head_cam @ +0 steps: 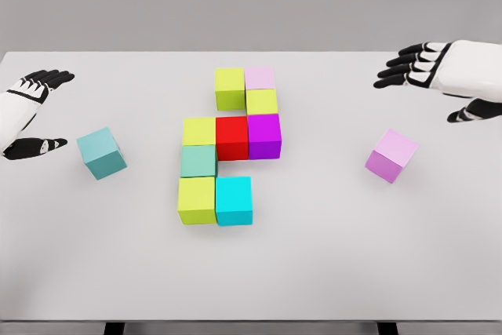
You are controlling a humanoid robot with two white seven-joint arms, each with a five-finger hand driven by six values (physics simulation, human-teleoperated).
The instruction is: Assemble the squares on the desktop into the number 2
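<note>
- Partly built figure at the middle of the tabletop (439, 256): yellow-green cube (230, 88) and pale pink cube (260, 78) on top, yellow cube (262, 102) beneath the pink, then a row of yellow (199, 131), red cube (232, 137) and purple cube (264, 136).
- Below that, sea-green cube (198, 161), then lime cube (196, 199) touching cyan cube (234, 200).
- Two loose pieces: teal cube (101, 152) toward the left edge, pink-violet cube (391, 155) toward the right edge.
- Left hand (31, 111) hovering near the teal cube, fingers spread, empty.
- Right hand (439, 76) raised near the far right corner, fingers apart, empty.
- Probably between placements; bottom and top rows look one cube short.
- Next, likely: reach down, grasp a loose cube, set it flush beside the cyan.
</note>
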